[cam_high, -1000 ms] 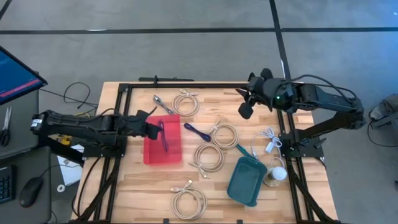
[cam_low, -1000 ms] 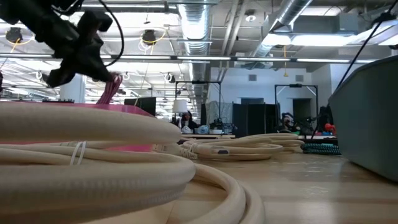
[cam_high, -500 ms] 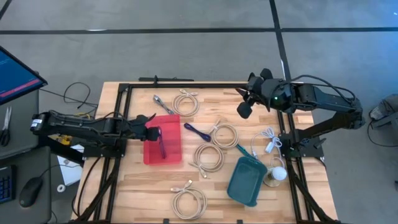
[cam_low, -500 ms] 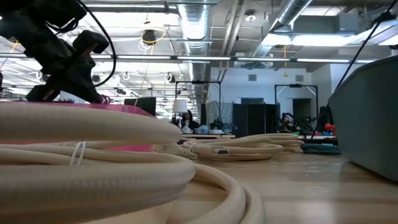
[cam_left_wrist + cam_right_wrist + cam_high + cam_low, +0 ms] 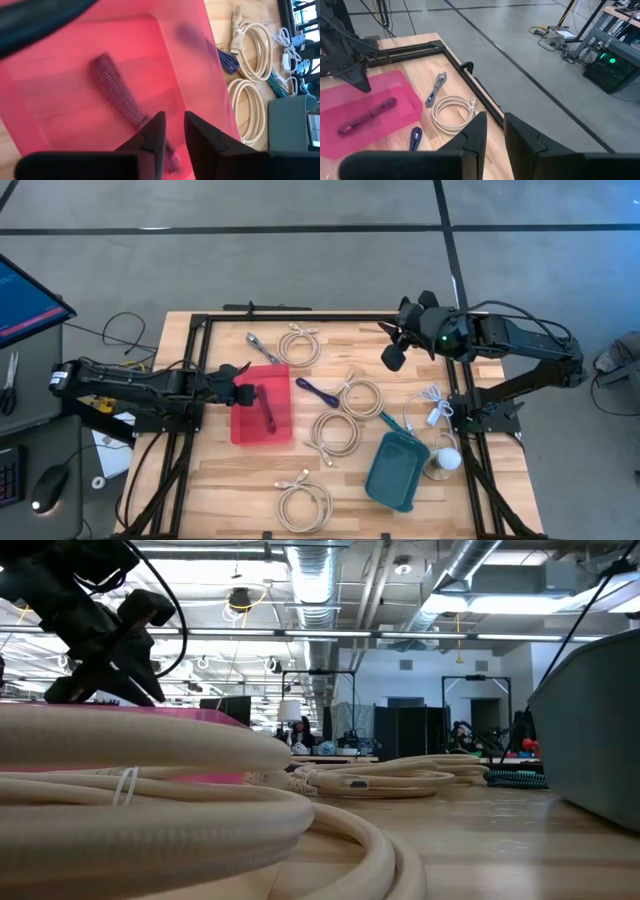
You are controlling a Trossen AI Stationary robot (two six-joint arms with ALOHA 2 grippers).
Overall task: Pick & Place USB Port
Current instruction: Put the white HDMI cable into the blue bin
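Purple braided cable (image 5: 265, 406) lies in the pink plastic tray (image 5: 281, 430) near the worktop's (image 5: 220, 480) left edge; my left fingers (image 5: 159, 131), narrowly parted, hover over it, holding nothing.

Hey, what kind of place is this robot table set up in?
Probably an industrial lab or workshop: exposed ceiling ducts and strip lights overhead, a bare concrete floor with taped lines, and equipment racks standing in the open hall behind the wooden table.
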